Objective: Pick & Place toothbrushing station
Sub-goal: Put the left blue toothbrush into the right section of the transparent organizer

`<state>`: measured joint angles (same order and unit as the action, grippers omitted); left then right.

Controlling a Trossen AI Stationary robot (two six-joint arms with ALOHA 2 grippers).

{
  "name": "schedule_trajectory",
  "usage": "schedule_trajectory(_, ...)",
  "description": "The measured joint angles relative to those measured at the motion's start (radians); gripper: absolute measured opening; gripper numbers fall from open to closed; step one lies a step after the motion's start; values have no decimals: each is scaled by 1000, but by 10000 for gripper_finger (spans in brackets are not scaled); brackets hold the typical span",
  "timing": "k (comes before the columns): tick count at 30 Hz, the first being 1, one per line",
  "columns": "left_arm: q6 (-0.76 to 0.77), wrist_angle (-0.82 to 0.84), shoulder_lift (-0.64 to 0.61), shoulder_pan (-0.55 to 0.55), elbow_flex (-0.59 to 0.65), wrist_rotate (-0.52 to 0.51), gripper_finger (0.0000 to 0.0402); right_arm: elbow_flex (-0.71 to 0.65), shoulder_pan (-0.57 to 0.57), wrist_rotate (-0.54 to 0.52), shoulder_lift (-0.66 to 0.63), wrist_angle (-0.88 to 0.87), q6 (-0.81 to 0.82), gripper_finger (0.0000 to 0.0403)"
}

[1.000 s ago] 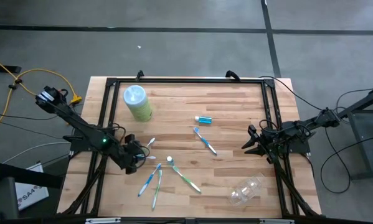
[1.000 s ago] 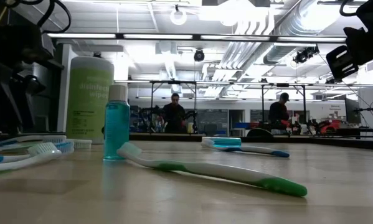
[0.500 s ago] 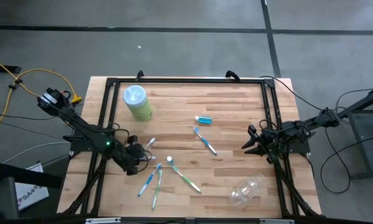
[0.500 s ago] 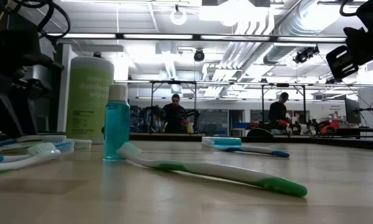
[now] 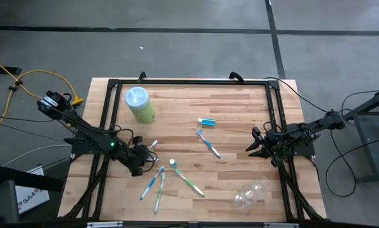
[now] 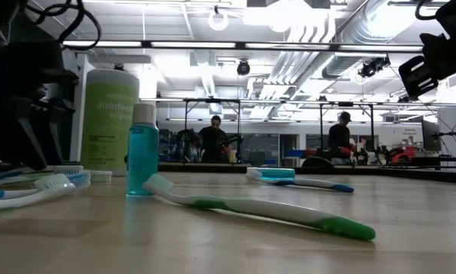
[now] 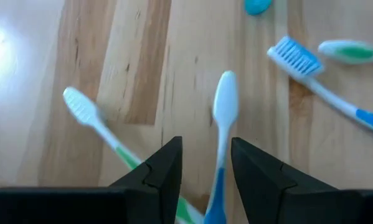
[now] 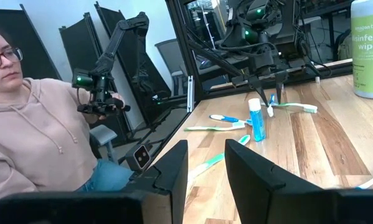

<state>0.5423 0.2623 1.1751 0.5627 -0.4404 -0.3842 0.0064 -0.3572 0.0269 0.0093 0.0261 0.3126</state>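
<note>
Several slim toothbrushes lie flat on the wooden table at its near left. My left gripper (image 5: 142, 167) (image 7: 205, 144) hangs open just above them, pointing slantwise down. Its fingers stand on either side of a blue toothbrush (image 7: 222, 118) without touching it. A green-and-white toothbrush (image 7: 89, 115) (image 5: 152, 147) lies beside it. Another blue-and-white toothbrush (image 5: 208, 143) lies mid-table. A small blue tube (image 5: 207, 121) lies farther back. The clear plastic cup (image 5: 251, 193) lies on its side at the near right. My right gripper (image 5: 251, 149) (image 8: 206, 152) waits open at the right edge.
A small blue bottle (image 5: 172, 163) (image 6: 142, 148) stands upright among the toothbrushes. A pale-green canister (image 5: 139, 104) stands at the far left. Black frame rails (image 5: 189, 82) border the table. A person (image 8: 30, 124) sits beyond the table's near side.
My left gripper has rolled a little at the wrist and edged over the toothbrushes, so that its two fingers now show apart in the low view. The toothbrushes, bottle and cup lie as before.
</note>
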Motion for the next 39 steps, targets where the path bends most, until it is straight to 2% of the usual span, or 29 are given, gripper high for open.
schedule_trajectory(10, -22, -19, 0, -44, 0, 79, 131, 0, 0, 0, 0, 0, 0, 98)
schedule_trajectory(20, -31, -18, 0, -45, 0, 95, 131, 0, 0, 1, 0, 0, 0, 98)
schedule_trajectory(28, -31, -29, 93, -44, -1, 101, 131, 0, 0, 1, 0, 0, 0, 98)
schedule_trajectory(39, -117, 42, 129, -61, -97, 113, 131, 0, 0, 0, 0, 0, 0, 98)
